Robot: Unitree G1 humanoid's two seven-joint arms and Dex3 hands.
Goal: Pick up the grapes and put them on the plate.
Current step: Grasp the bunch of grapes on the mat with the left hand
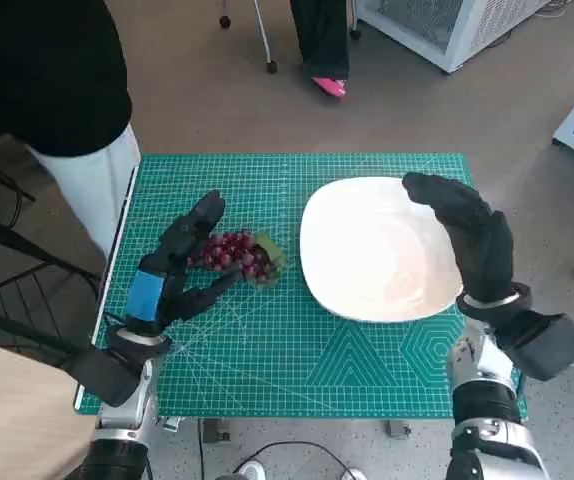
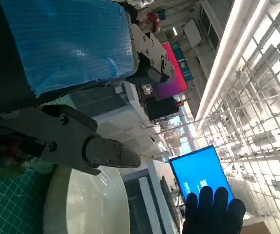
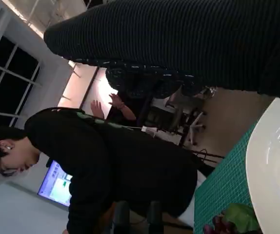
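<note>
black fingers (image 1: 203, 215) above knobbly grapes (image 1: 232, 252)

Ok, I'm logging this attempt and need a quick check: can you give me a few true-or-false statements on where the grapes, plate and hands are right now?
1. The grapes lie on the green mat, left of the plate. True.
2. The grapes are already on the plate. False: they are on the mat beside it, and the plate holds nothing.
3. The left robot hand has its fingers above the level of the grapes. True.
4. The left robot hand has lifted the grapes off the mat. False: they rest on the mat.
5. The right robot hand holds the plate by its rim. False: it is open and hovers over the plate's right edge.
</note>
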